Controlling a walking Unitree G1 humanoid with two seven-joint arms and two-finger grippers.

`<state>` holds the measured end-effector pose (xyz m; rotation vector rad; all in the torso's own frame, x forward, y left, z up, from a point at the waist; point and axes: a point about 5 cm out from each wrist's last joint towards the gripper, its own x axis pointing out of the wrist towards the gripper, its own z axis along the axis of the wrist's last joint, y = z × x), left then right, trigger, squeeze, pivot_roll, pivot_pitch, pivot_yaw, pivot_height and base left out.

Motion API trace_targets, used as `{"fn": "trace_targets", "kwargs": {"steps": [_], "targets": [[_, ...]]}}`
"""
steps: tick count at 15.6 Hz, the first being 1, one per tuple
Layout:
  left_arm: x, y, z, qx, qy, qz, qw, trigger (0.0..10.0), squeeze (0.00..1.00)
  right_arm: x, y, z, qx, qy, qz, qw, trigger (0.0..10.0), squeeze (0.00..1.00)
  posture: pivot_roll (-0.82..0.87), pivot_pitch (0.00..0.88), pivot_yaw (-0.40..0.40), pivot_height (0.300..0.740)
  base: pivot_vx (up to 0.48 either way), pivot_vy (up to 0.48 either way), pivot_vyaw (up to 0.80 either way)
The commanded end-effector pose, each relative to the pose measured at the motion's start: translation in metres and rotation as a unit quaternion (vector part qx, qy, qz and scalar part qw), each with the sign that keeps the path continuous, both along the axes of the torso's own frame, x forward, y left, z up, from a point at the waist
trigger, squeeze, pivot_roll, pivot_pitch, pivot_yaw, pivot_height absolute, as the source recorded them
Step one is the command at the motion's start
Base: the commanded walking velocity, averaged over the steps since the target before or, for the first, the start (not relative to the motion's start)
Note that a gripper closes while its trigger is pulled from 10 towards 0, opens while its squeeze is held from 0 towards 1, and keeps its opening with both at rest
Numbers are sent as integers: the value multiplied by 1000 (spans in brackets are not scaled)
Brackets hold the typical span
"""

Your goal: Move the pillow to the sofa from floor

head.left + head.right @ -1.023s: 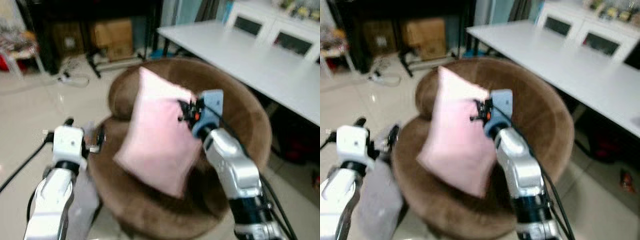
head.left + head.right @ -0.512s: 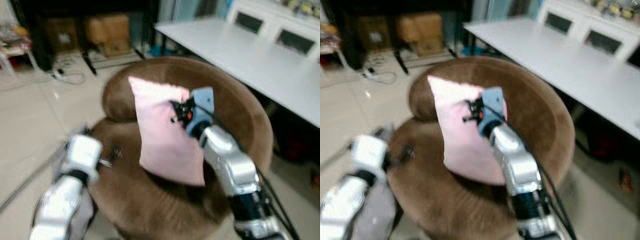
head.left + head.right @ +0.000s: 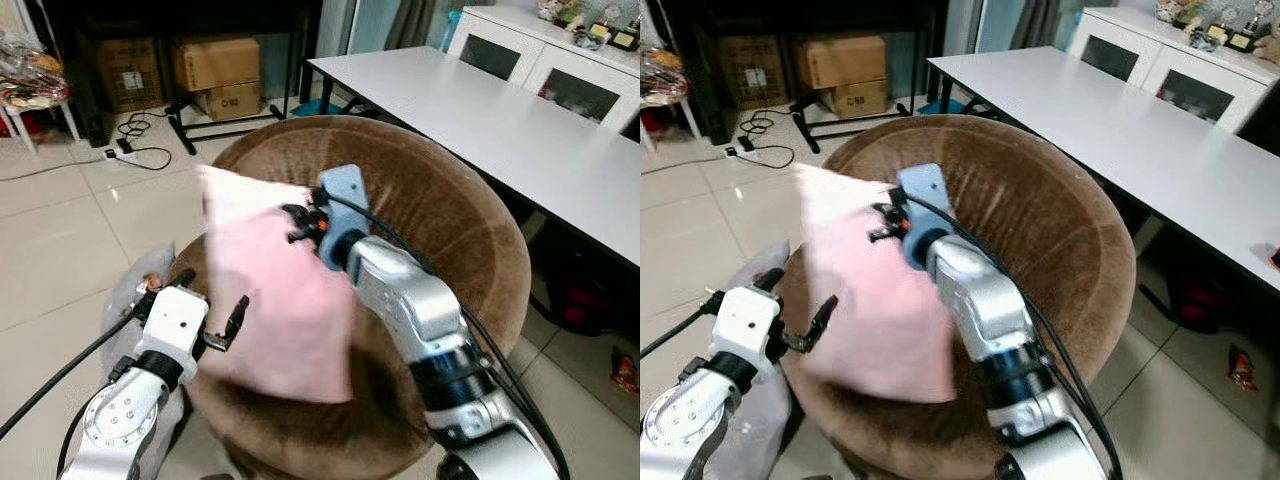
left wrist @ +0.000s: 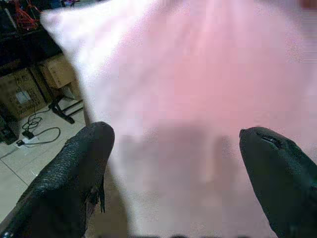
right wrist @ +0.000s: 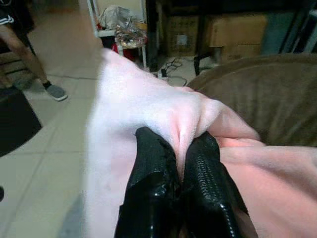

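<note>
Pink pillow held up over the seat of the round brown sofa, hanging tilted with its top corner toward the backrest and its lower edge down near the front rim of the seat. Right gripper clenched on a fold of fabric near the pillow's upper edge, both black fingers pressed together with the cloth bunched between them. Right arm reaching up from below and across the seat, blue wrist block just beside the pinched fold. Left gripper released, fingers spread wide apart, just short of the pillow's lower left side; contact with the fabric not clear from the left wrist view, where pink cloth spans the gap between the two tips. Left arm low at the sofa's left front edge, beside a clear plastic bag on the tiled floor. Long white table behind and to the right of the sofa. Cardboard boxes and a cable on the floor at the back. A person's leg and shoe on the tiles in the right wrist view.
</note>
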<state>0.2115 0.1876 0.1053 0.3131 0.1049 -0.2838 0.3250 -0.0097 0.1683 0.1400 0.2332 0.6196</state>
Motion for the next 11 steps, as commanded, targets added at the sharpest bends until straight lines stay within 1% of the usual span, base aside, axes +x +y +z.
{"fn": "trace_targets", "kwargs": {"steps": [1,2,3,5,6,7,8,9,11], "targets": [[0,-5,3,2,-3,-15,1000,10000,0,6,1,12,28,2,-13,1000,10000,0,103,0,-132,740,0,0,0],[0,-5,3,3,-3,-16,1000,10000,0,9,3,12,30,8,-20,999,10000,0,103,0,-132,740,0,0,0],[0,-5,3,3,-3,-18,1000,10000,0,16,4,13,40,23,-46,998,10000,0,103,0,-132,740,0,0,0],[-1,-6,4,3,-3,-20,1000,10000,0,32,-3,16,80,56,-116,988,10000,0,106,0,-136,740,0,0,0],[-1,-6,4,2,-2,-22,1000,10000,0,46,-19,13,97,83,-182,975,10000,0,106,0,-136,740,0,0,0],[-1,-8,3,1,-1,-25,1000,10000,0,57,-39,5,110,109,-250,956,10000,0,107,0,-137,740,0,0,0],[-2,-9,3,1,-1,-27,1000,10000,0,63,-52,1,112,119,-282,945,10000,0,111,0,-140,740,0,0,0],[-2,-9,3,1,-1,-27,1000,10000,0,65,-60,0,117,124,-299,939,10000,0,111,0,-139,740,0,0,0],[-4,-9,2,0,5,-32,999,10000,0,71,-86,-13,152,166,-355,907,10000,0,113,0,-135,740,0,0,0]]}}
